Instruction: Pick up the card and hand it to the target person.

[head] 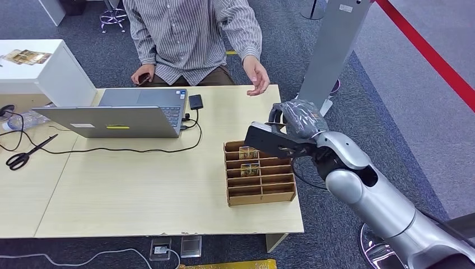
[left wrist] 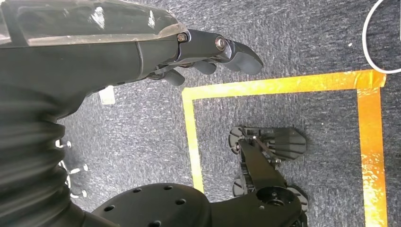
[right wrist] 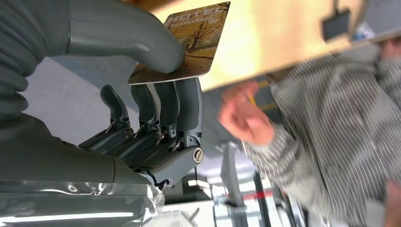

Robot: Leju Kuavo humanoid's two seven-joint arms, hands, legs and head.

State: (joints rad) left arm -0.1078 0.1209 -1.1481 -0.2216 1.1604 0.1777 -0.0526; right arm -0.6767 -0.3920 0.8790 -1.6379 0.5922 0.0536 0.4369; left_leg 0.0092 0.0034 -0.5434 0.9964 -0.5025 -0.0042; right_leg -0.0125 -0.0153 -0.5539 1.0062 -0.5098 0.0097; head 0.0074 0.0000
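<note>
The card (right wrist: pixel 187 45) sits pinched in the robot's right hand (right wrist: pixel 151 94), the thick thumb pressing on its printed face and the dark fingers (right wrist: pixel 165 106) lined up under it, so roughly half of it sticks out free beyond the grip. It looks thin, stiff and light, with a glossy face that I would guess is slippery; the free end is the sensible place for someone to take it, flat between thumb and finger. From the head view the right hand (head: pixel 280 137) hangs over the far right corner of the bench (head: pixel 140 185), just above the wooden slotted rack (head: pixel 260 188) where two more cards stand, and the held card itself is hard to pick out there behind the dark fingers. The person in the striped shirt sits across the bench with an open hand (head: pixel 256 75) raised near that corner, apart from the robot's hand; their face is cut off. The wrist picture of them is blurred. The left hand (left wrist: pixel 203 52) hangs over the carpet and yellow floor tape (left wrist: pixel 283 85), fingers curled in and holding nothing. A laptop (head: pixel 123 115) and scissors (head: pixel 25 154) lie further left.
</note>
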